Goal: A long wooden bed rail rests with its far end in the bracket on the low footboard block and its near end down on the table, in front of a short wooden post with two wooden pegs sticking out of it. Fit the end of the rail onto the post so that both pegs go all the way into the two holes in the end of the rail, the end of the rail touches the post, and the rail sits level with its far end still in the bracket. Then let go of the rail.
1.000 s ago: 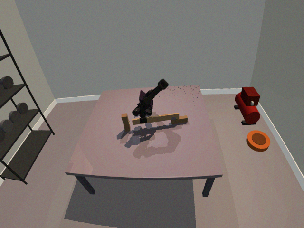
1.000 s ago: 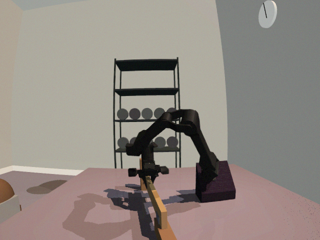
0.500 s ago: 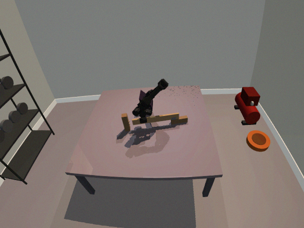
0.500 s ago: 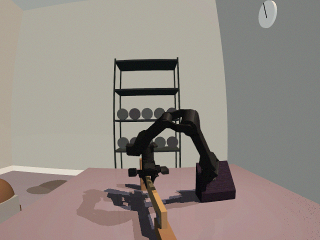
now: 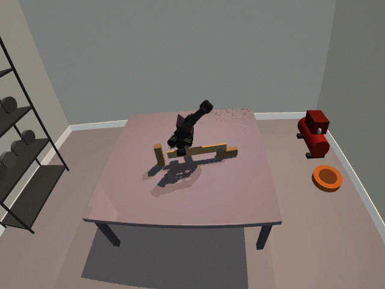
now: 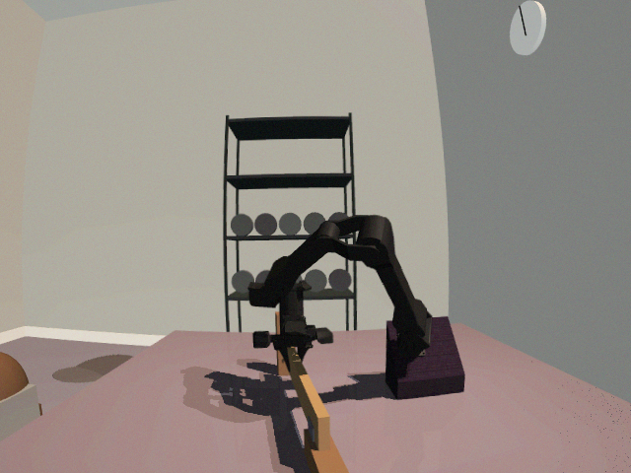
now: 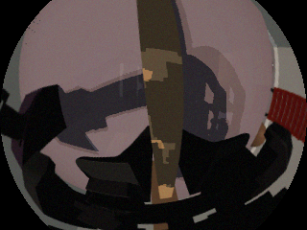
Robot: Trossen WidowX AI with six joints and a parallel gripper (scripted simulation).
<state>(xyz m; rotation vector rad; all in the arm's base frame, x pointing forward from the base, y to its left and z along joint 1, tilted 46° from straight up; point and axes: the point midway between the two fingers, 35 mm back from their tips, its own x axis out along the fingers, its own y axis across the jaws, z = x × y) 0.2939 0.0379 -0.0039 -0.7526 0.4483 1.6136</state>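
Beneath the claw (image 5: 181, 153) (image 6: 294, 353) (image 7: 159, 128) spreads a pinkish tabletop (image 5: 198, 198) (image 6: 153, 407) (image 7: 86, 48), with a dark open shelving unit (image 5: 22, 90) (image 6: 226, 203) of round grey objects well off beyond the post side and, in the top view, a red air compressor (image 5: 314, 136) on the floor well away on the opposite side. The long, light-brown wooden bed rail (image 5: 208, 149) (image 6: 312, 397) (image 7: 165, 96) runs through the claw, its near end just apart from the short upright wooden post (image 5: 159, 155) (image 6: 281, 356) and its far end at the footboard block (image 5: 231, 151) (image 6: 325, 458). The black arm (image 5: 194, 119) (image 6: 392, 275) arches over from its purple base block (image 6: 438, 356), pointing the claw downward, fingers clamped on the rail near its post end.
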